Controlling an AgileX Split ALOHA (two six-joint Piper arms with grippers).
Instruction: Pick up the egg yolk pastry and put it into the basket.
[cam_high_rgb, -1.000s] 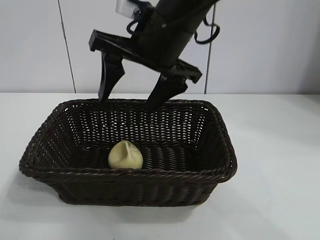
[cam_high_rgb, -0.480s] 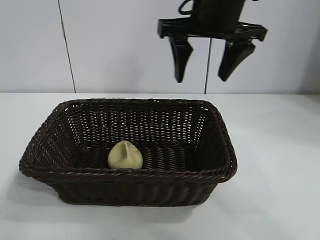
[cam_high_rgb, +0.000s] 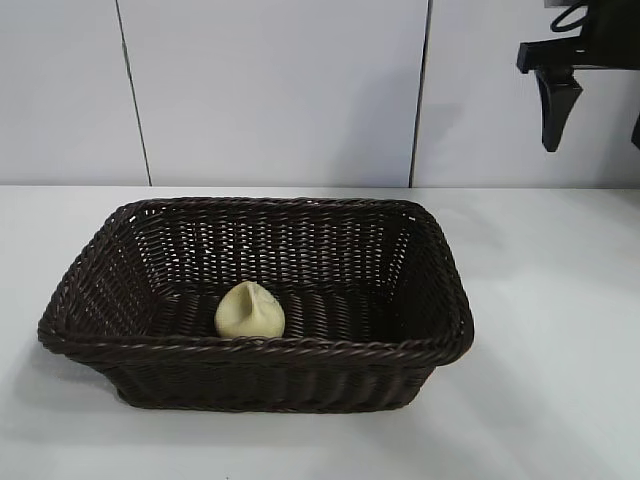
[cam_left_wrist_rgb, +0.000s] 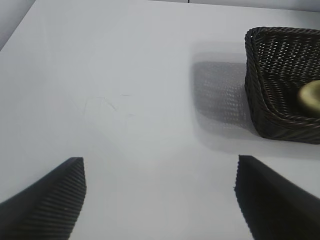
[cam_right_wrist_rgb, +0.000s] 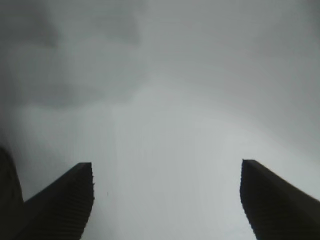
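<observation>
Pastry (cam_high_rgb: 250, 311) sits in basket (cam_high_rgb: 440, 345); we lift the empty, open right gripper (cam_high_rgb: 595, 100) clear, left gripper (cam_left_wrist_rgb: 160, 200) open too.

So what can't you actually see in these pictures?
- Right end effector: exterior view's edge cuts off one finger.
- Egg yolk pastry: its underside is hidden behind the basket rim; left wrist view's edge crops it.
- Left end effector: only fingertips show, in its wrist view.

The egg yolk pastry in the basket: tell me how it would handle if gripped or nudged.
The egg yolk pastry looks soft and matte, so firm fingers would probably dent it rather than slip. Its rounded shape suggests it might roll if nudged, though the basket wall would likely stop it. It seems small and probably light.
</observation>
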